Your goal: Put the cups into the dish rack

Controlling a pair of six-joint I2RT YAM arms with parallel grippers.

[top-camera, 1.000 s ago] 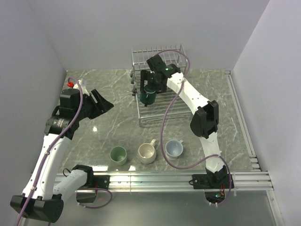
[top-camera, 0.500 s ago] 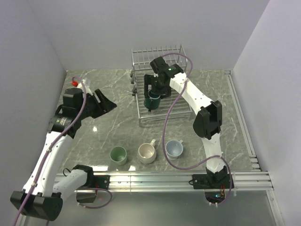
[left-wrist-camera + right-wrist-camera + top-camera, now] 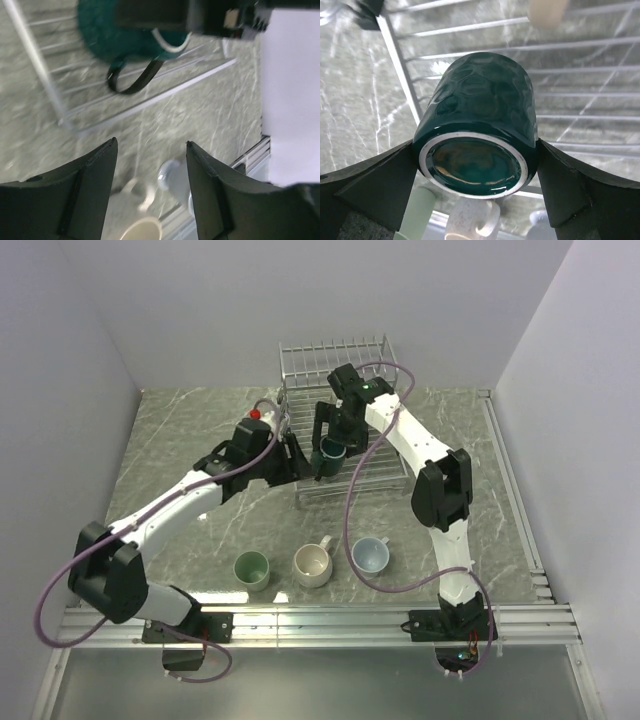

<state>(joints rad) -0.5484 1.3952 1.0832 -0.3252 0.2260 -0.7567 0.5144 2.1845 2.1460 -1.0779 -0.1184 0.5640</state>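
Clamping teal mug (image 3: 480,135) btwn R fingers (image 3: 370,185), L fingers (image 3: 90,185) apart, empty

bright even light; left wrist view is motion-blurred, and glare glints on the teal mug (image 3: 477,125).

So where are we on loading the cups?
Done: nothing clearly racked in view. In hand: right end effector holds the dark teal mug over the dish rack grid; left end effector open and empty beside it. To go: light green mug, beige mug, pale blue-white mug on the table.
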